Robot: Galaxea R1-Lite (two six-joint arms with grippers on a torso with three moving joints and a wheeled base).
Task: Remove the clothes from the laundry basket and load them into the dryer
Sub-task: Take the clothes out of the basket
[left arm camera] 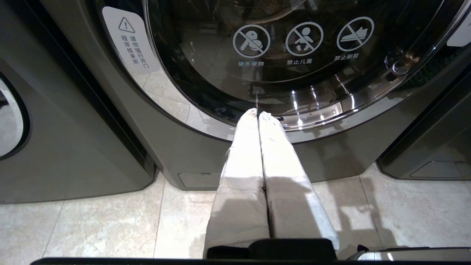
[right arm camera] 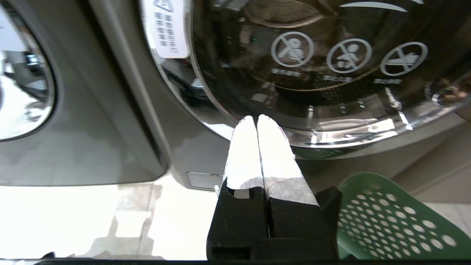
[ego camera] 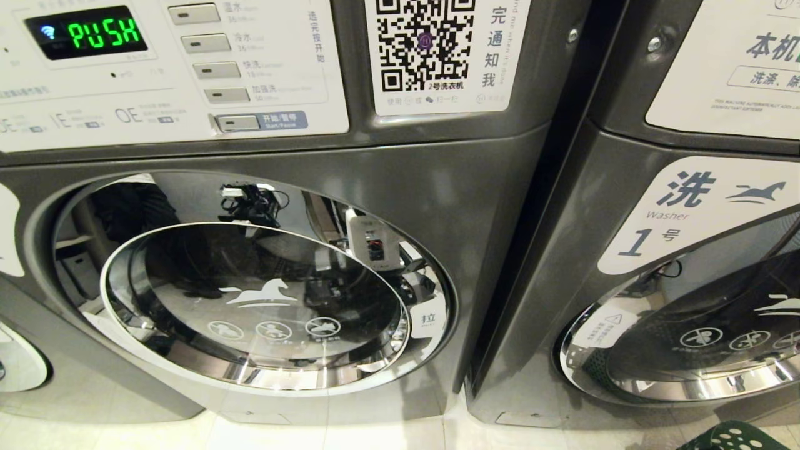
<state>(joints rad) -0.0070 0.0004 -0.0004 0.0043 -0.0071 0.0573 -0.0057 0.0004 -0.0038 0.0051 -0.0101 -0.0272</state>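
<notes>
The green perforated laundry basket [right arm camera: 386, 221] stands on the floor before the right-hand machine, cut off at the frame edge, its contents hidden. Two grey front-loaders show in the head view: a washer [ego camera: 437, 206] with its round door [ego camera: 256, 306] closed, and a second machine [ego camera: 625, 206] beside it. The left end effector [left arm camera: 257, 113] and right end effector [right arm camera: 256, 118] are both pressed shut and empty.

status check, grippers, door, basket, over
Left gripper shut, empty, facing a closed machine door. Right gripper shut, empty. Green basket beside right gripper, no clothes seen. Both doors in head view closed.
</notes>
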